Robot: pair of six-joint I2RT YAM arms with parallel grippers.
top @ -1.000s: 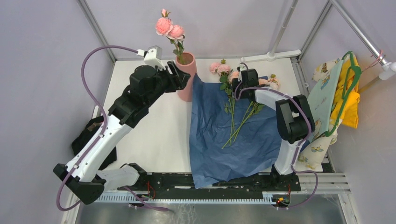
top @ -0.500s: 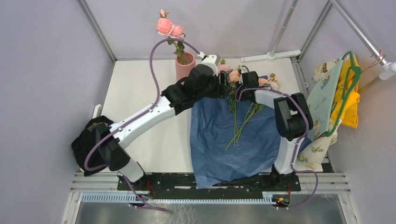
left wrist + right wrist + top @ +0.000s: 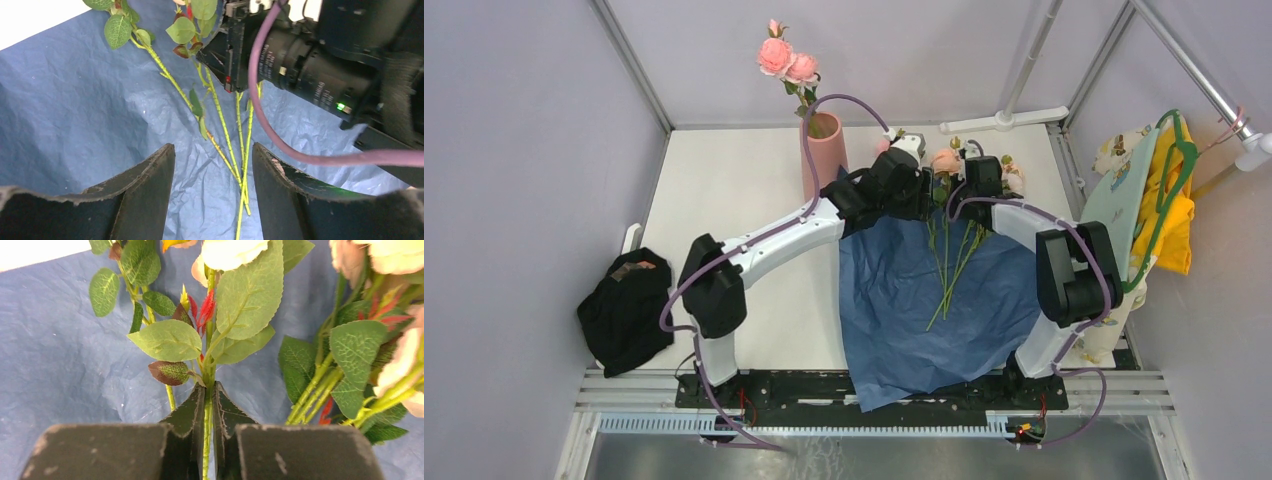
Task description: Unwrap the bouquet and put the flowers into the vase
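Stem (image 3: 208,360) — we log right gripper (image 3: 210,405) with jaws clamped on it, length running nearward; left gripper (image 3: 213,165) with jaws spread (stems (image 3: 240,150) just ahead); vase (image 3: 826,160) leftward.

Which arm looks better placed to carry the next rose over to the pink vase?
Left, I'd guess: the right gripper is pinched shut on a rose stem, while the left gripper hangs open above the blue paper, gripping nothing.
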